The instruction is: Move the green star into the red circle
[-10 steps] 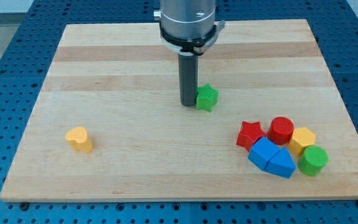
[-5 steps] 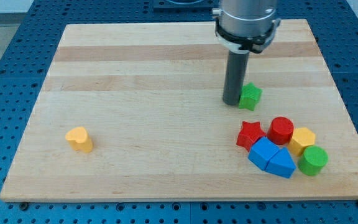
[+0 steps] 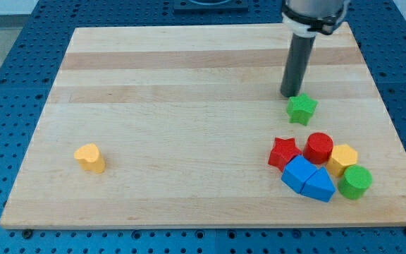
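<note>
- Standing at the view's upper right, my tip (image 3: 290,96) rests on the pale wooden table top (image 3: 189,85), just above and a little to the view's left of the small green star-shaped block (image 3: 302,109); whether they touch I cannot tell.
- I have no fingers to spread or close: my arm ends in a straight dark rod, upright, with nothing held.
- That green star block lies on bare wood, apart from the other blocks, above the cluster at the view's lower right.
- The red round cylinder block (image 3: 320,147) sits in that cluster, below and slightly to the view's right of the green star, with a clear gap of wood between them.
- Just to the view's left of the red cylinder lies a red star-shaped block (image 3: 284,152).
- On the red cylinder's right sits a yellow angular block (image 3: 343,159), and below that a green round cylinder block (image 3: 355,181).
- Two blue blocks lie side by side at the cluster's bottom: a blue boxy block (image 3: 298,173) and a blue wedge-like block (image 3: 320,185).
- Far off at the view's lower left, a yellow rounded block (image 3: 90,156) stands alone.
</note>
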